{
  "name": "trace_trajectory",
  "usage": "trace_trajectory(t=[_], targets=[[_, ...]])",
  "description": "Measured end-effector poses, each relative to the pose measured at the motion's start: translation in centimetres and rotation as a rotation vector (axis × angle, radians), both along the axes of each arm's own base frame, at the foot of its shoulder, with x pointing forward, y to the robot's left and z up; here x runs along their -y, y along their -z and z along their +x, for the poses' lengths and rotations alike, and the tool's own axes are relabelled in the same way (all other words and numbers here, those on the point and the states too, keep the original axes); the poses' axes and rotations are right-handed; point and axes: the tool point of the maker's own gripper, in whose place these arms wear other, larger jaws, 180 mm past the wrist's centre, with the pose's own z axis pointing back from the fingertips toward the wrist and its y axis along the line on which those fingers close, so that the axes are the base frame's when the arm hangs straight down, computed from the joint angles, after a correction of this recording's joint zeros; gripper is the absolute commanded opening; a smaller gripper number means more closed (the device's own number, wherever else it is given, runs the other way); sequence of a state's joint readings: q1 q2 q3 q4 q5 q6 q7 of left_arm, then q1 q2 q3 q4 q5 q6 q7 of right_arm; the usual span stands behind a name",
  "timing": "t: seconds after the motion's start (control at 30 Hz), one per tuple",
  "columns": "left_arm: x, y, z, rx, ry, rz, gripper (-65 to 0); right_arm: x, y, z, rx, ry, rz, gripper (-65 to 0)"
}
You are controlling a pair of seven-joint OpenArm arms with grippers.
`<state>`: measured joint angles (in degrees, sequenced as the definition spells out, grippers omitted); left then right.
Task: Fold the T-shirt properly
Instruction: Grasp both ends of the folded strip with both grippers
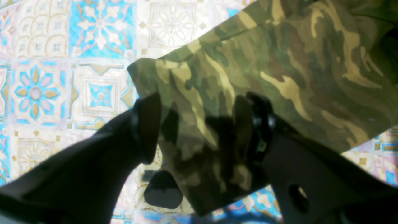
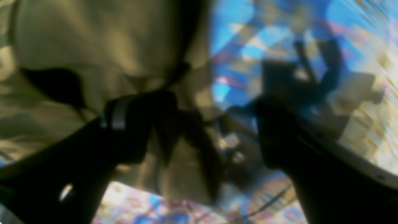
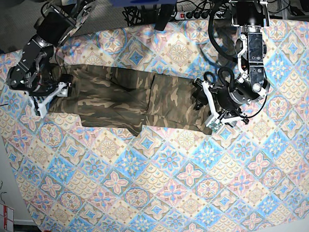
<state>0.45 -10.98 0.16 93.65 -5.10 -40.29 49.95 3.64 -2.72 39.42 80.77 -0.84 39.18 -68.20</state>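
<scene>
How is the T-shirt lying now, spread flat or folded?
Partly folded: the T-shirt lies as a long narrow band on the tablecloth, sleeves not visible.

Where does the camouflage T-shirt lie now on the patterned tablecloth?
In the base view the T-shirt lies stretched across the upper half of the tablecloth, between the right end effector at the view's left and the left end effector at its right.

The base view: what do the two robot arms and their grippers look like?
Both arms are black with metal-grey joints and looped black cables. The left gripper and right gripper show white frames carrying dark fingers, which look matte black and broad close up.
</scene>
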Motion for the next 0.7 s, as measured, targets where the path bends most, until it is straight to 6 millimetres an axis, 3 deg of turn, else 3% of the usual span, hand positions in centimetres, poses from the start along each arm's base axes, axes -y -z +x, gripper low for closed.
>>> trace_trajectory(t=[0.1,0.3,0.37,0.43,0.6,0.7], targets=[[0.0,0.0,0.0,0.0,0.0,0.0,-31.8,-2.3,0.0,1.0,0.0,-0.099,0.002,-13.6],[-0.2,0.2,-0.1,-0.003,-0.001,0.012,-31.8,-3.8,0.0,1.5,0.01,-0.152,0.017,-13.7],[-0.7,0.5,-0.2,-0.005,-0.001,0.048,-31.8,-5.1,-0.4,2.1,0.055,-0.15,0.081,-15.6],[-1.4,0.9,-0.2,-0.005,-0.002,0.101,-31.8,-6.2,-0.3,1.9,0.078,-0.147,0.133,-22.3],[-2.4,1.3,-0.2,-0.006,-0.003,0.171,-31.9,-6.6,0.1,1.1,0.066,-0.147,0.149,-52.0],[-4.1,0.9,0.1,0.004,-0.062,0.162,-32.0,-6.7,0.2,0.8,0.052,-0.149,0.152,-61.7]])
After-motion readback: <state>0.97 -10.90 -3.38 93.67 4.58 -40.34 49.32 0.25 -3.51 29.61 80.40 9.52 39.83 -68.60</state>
